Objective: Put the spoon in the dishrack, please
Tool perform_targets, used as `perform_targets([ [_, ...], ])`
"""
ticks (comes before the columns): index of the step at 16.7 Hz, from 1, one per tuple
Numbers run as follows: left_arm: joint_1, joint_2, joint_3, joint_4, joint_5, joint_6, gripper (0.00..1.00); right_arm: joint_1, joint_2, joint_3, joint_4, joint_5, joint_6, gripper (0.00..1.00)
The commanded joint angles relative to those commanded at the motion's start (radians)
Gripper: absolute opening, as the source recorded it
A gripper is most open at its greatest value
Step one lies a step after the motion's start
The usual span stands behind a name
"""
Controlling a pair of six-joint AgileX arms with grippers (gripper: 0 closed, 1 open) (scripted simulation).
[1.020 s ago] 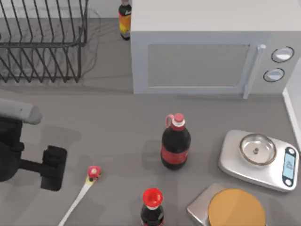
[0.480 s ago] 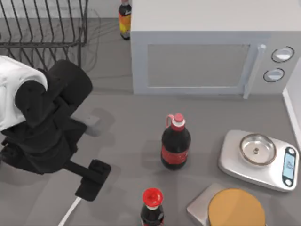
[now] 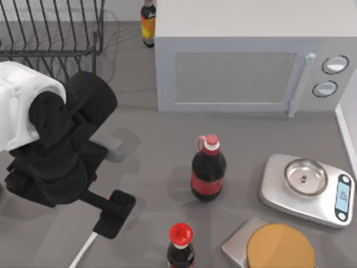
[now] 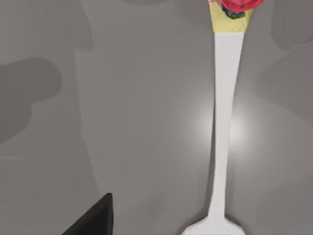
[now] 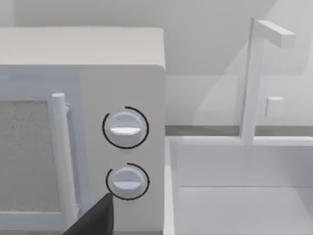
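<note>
Change: my left claw [image 3: 113, 214] has swung in over the spoon [image 4: 223, 122] since a second ago.
Claw: grip width, I cannot tell.
Spoon: flat on worktop [image 3: 150, 162], ungrasped, dishrack [image 3: 53, 53] well apart.

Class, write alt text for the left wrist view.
A slim white spoon with a long thin handle lies flat on the grey table, its small red-and-yellow knob at one end. The left tool's black fingertip shows beside it, apart from the spoon.
</note>
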Motion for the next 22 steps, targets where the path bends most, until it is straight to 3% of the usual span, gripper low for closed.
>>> perform_targets([
  [3,-0.001,0.036,-0.041,0.072,0.0,0.003,1.0,0.0,0.0,0.0,0.0,0.0,0.0,1.0],
  [9,-0.001,0.181,-0.197,0.386,0.0,0.006,1.0,0.0,0.0,0.0,0.0,0.0,0.0,1.0],
  [15,-0.001,0.213,-0.23,0.442,0.0,0.006,1.0,0.0,0.0,0.0,0.0,0.0,0.0,1.0],
  [22,-0.001,0.213,-0.23,0.442,0.0,0.006,0.47,0.0,0.0,0.0,0.0,0.0,0.0,1.0],
])
